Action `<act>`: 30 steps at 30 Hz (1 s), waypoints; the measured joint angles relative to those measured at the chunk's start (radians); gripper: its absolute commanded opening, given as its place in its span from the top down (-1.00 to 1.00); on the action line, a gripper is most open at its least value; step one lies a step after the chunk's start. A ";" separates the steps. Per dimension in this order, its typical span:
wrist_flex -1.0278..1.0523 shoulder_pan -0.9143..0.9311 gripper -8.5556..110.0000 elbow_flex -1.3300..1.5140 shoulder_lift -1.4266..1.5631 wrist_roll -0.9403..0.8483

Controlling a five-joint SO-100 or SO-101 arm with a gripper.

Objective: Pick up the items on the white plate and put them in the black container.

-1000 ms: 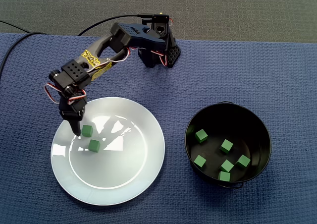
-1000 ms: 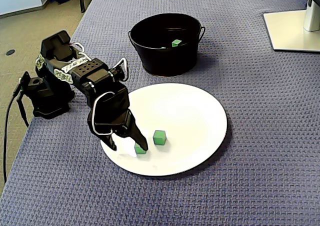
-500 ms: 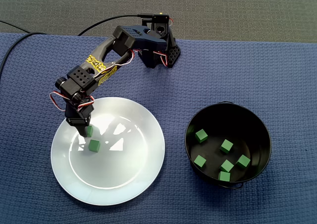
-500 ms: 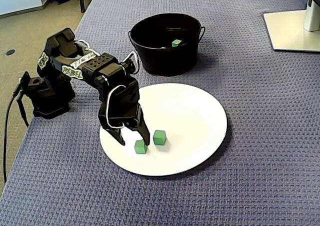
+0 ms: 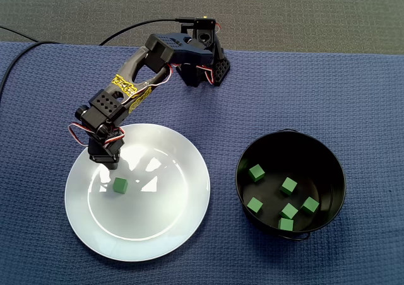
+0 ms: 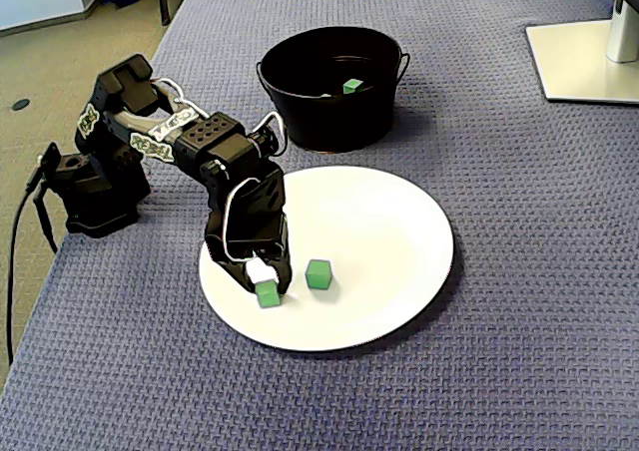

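Green cubes [image 5: 289,185], six of them, already lie in the black bucket [image 5: 331,171] toward the right edge of the cloth-covered desk [image 5: 353,96]. Two more are left on the white plate [image 5: 177,234] toward the left edge. By that count the job looks about three-quarters done. The pincer [image 6: 265,285] is clamped on the held cube [image 6: 267,295] well inside the plate's rim, low over the surface. Whether the cube has left the plate cannot be told. The free cube [image 6: 319,274] rests just beside it. A carry to the bucket looks like the next step. In a fixed view the pincer [image 5: 106,164] hides the held cube, and only the free cube [image 5: 120,185] shows. In a fixed view the bucket [image 6: 300,122] reveals a single cube [image 6: 351,86], and its wall screens the rest.
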 measured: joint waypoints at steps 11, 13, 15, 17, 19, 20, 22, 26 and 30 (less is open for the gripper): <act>0.098 0.023 0.86 -0.034 0.121 -0.011; 0.172 0.041 0.86 -0.074 0.216 -0.034; 0.267 0.060 0.86 -0.144 0.328 -0.071; 0.295 0.071 0.86 -0.213 0.457 -0.089; 0.295 0.043 0.86 -0.276 0.594 -0.080; 0.295 0.008 0.86 -0.311 0.657 -0.077; 0.285 -0.092 0.86 -0.357 0.779 -0.041; 0.195 -0.388 0.86 -0.310 0.996 0.023; -0.020 -0.723 0.86 -0.075 1.149 0.020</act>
